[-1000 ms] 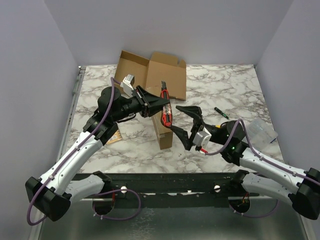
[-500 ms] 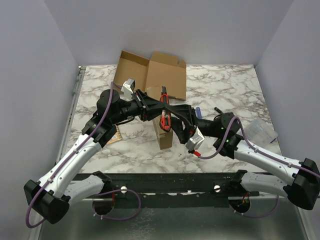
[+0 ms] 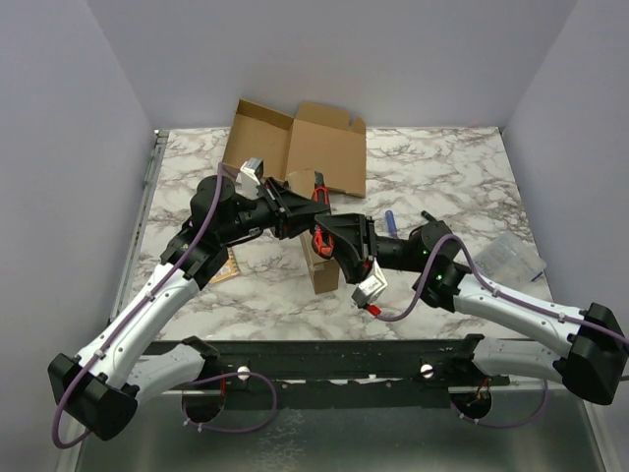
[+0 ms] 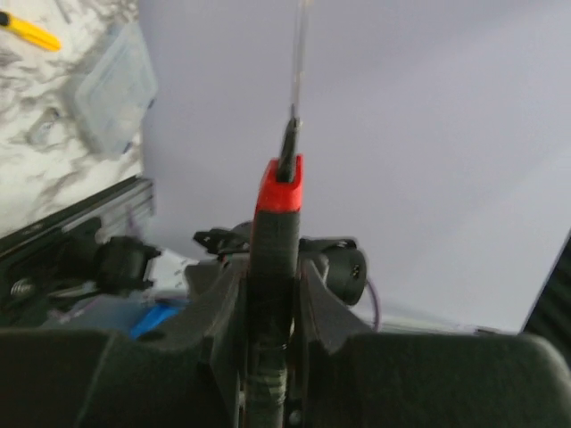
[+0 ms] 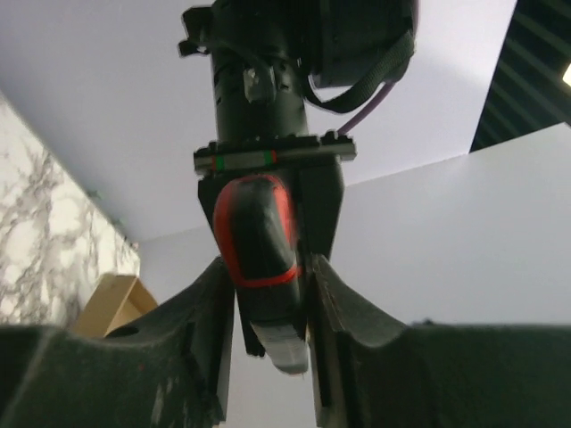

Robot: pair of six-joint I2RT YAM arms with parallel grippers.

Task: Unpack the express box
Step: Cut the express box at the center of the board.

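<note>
left hand (image 4: 268, 299) pinches the utility knife (image 4: 275, 223) mid-handle, above the worktop (image 3: 442, 167); right hand (image 5: 268, 281) flanks its red butt (gripping? can't tell). light, stiff, slick: hold the handle, never the blade. express box (image 3: 295, 147) stands closed below.

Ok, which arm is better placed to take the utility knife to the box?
Left, probably: the left claw clamps the utility knife mid-body, blade pointing out; the right claw only flanks its butt end.
</note>
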